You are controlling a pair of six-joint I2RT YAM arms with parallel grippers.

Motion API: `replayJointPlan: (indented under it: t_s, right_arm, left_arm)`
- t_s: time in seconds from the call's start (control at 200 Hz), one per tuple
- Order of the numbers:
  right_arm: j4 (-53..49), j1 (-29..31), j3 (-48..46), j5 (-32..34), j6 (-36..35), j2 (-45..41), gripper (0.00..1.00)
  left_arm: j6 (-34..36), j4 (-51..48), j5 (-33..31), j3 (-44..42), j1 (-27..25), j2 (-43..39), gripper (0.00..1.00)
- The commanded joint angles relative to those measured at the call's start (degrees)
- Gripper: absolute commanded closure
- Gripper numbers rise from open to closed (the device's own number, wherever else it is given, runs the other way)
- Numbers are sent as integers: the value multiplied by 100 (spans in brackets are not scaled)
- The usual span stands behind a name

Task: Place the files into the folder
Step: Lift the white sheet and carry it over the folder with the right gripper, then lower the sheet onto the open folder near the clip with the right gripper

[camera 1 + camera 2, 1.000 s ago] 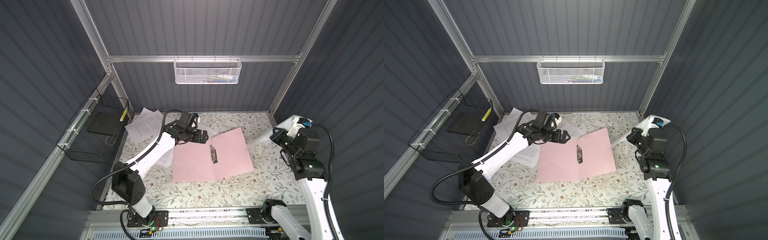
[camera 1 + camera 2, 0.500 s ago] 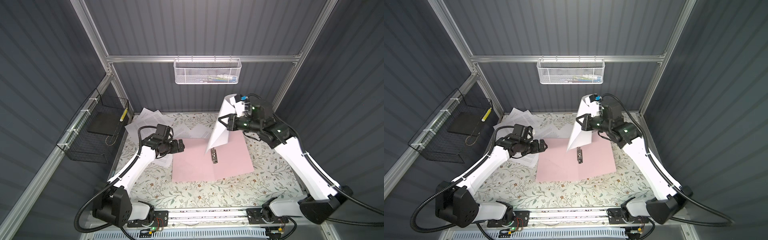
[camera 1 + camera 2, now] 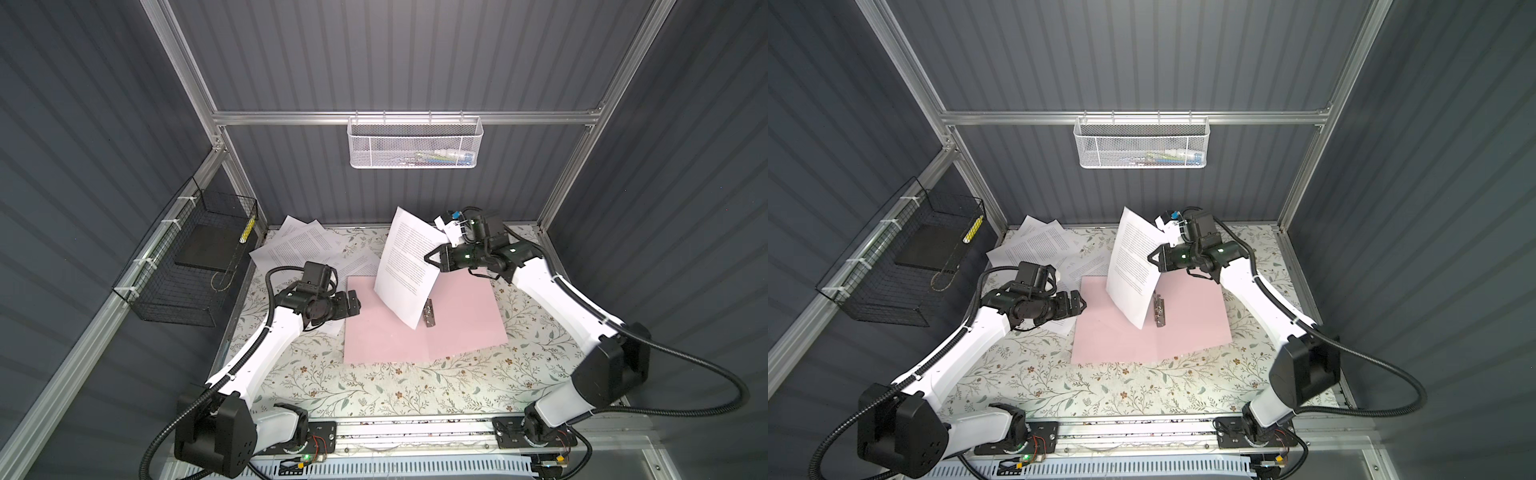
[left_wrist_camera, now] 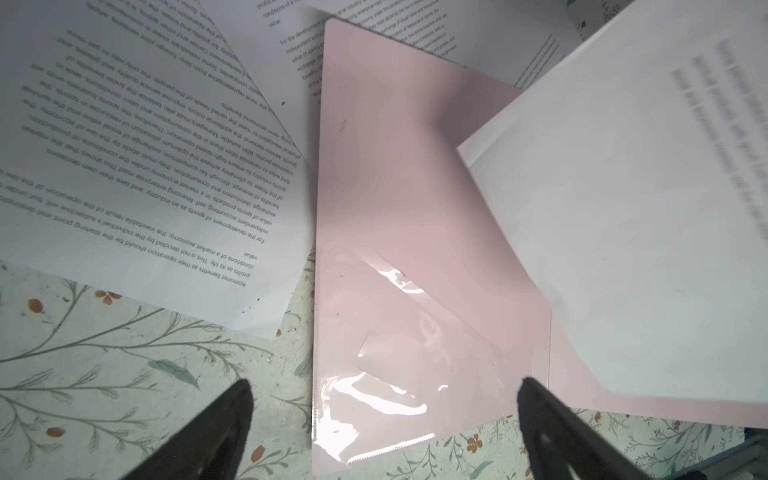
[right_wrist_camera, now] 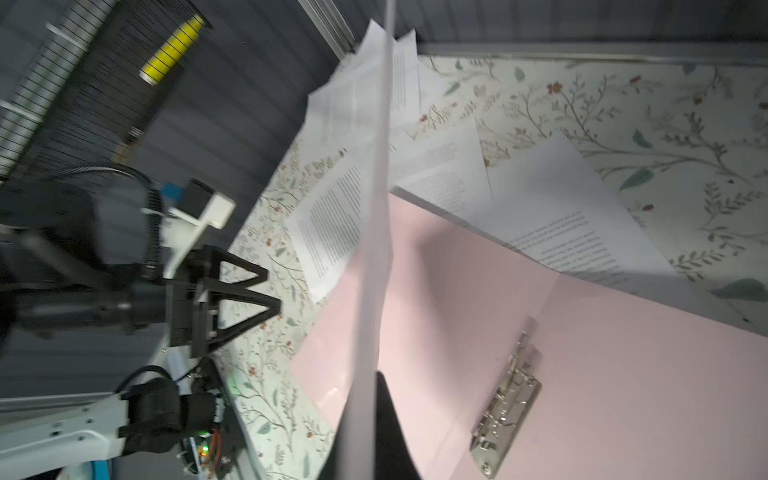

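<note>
The pink folder [image 3: 424,332] [image 3: 1150,332] lies open and flat mid-table, its metal clip [image 3: 429,316] [image 5: 507,399] on the spine. My right gripper [image 3: 432,259] [image 3: 1154,259] [image 5: 365,399] is shut on one edge of a white printed sheet [image 3: 409,266] [image 3: 1133,266] [image 5: 374,249]. The sheet hangs nearly upright over the folder, its low corner beside the clip. My left gripper [image 3: 353,301] [image 3: 1079,305] [image 4: 384,390] stands open and empty over the folder's [image 4: 395,208] left edge. Several more files [image 3: 299,245] [image 4: 145,166] lie spread at the back left; some run under the folder's far edge.
A black wire basket [image 3: 187,266] hangs on the left wall with a dark slab [image 3: 208,249] and a yellow item [image 3: 248,230] in it. On the back wall hangs a white mesh basket [image 3: 415,143]. The floral table mat [image 3: 395,386] shows in front of the folder.
The right arm has swung from the right side to above the folder, holding a sheet upright. The left gripper has drawn back from the middle of the folder's far edge to its left edge.
</note>
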Motion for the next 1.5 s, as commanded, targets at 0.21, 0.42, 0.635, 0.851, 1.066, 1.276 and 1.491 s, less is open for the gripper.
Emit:
replayJointPlan:
  t_s: [0.21,0.42,0.635,0.851,1.066,1.276,1.491]
  right_arm:
    - [-692,3,805,-246,-2491,1242,100]
    - [-962,-25,1064,-90,-2949,1327,100]
    - [-1463,-6,1332,-369,-3508,1548,100]
    - [-2076,-2,1760,-259,-3921,1744,100]
    - [-2352,54,2054,-413,-4148,1901,100]
    - [-2441,198,2127,-560,-4196,2026,100]
    - [-2387,262,2171,-739,-4132,2089,100]
  left_arm:
    - [-60,25,111,-381,34,-9,0]
    - [-61,106,102,-453,33,-15,0]
    - [-79,210,180,-462,33,57,0]
    - [-33,221,173,-483,40,81,0]
    - [-34,333,246,-552,33,131,0]
    - [-29,392,322,-588,39,144,0]
    - [-176,586,485,-868,40,140,0]
